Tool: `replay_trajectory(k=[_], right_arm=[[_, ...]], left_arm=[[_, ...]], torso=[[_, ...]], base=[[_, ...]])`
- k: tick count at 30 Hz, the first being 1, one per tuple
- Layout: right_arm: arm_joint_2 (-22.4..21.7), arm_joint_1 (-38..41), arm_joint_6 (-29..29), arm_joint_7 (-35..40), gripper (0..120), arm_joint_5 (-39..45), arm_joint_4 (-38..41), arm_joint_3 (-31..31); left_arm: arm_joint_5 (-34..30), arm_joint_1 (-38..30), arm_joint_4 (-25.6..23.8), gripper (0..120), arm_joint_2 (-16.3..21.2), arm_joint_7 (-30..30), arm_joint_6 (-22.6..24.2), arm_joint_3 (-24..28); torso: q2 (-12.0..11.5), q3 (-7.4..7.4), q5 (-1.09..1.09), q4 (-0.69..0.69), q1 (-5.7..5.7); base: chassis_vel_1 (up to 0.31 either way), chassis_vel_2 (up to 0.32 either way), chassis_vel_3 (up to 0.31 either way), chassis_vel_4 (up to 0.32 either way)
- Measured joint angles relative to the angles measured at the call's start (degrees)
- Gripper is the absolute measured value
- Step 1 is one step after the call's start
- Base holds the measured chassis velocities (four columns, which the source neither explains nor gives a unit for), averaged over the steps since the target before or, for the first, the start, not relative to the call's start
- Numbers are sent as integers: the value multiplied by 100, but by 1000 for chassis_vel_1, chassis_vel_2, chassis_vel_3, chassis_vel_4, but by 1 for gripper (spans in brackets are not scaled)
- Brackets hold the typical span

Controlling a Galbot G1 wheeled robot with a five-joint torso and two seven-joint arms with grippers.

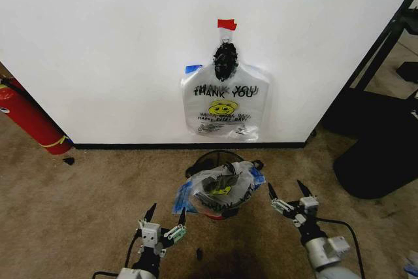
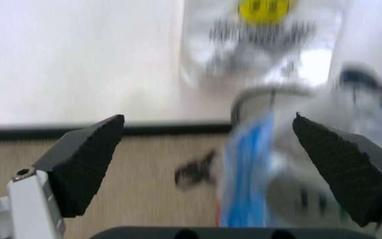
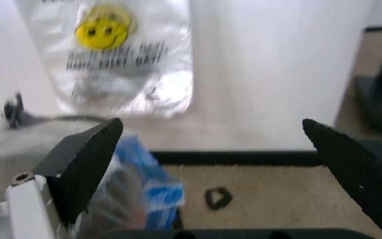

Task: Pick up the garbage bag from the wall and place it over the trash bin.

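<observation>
White wall (image 1: 98, 44), black baseboard (image 1: 130, 146), tan carpet (image 1: 78, 194).

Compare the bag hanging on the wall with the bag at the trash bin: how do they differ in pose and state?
The garbage bag on the wall hangs flat from its gathered handles under a red tape piece; the bag at the trash bin is crumpled. The wall bag's lettering reads clearly; the bin bag's print is folded. Both are see-through with a yellow smiley. The left gripper and right gripper flank the trash bin, fingers open.
</observation>
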Motion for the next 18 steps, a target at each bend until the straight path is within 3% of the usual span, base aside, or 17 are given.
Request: replay_trajectory(k=[3, 8, 12, 14, 16, 18], right_arm=[[820, -364, 249, 49, 100, -459, 309, 190], [1398, -660, 613, 31, 100, -712, 594, 210], [1487, -564, 667, -11, 100, -971, 609, 118], [1495, -477, 585, -59, 100, -1120, 634, 5], [1505, -486, 560, -78, 100, -1155, 669, -13], [1503, -610, 493, -149, 100, -1217, 841, -44]], left_arm=[[-49, -412, 65, 100, 57, -15, 52, -36], [-471, -832, 37, 100, -108, 43, 383, -68], [-328, -983, 8, 100, -174, 84, 601, -304], [-216, -1022, -25, 100, -189, 108, 818, -433], [-205, -1074, -36, 100, -177, 108, 919, -431], [-253, -1298, -62, 100, -14, 141, 1353, -340]], torso=[[0, 0, 0, -6, 1], [0, 0, -3, -2, 1], [0, 1, -2, -5, 1], [0, 1, 3, 6, 1], [0, 1, 2, 5, 1], [0, 1, -2, -3, 1]], base=[[0, 0, 0, 0], [0, 0, 0, 0], [0, 0, 0, 0], [0, 0, 0, 0], [0, 0, 0, 0], [0, 0, 0, 0]])
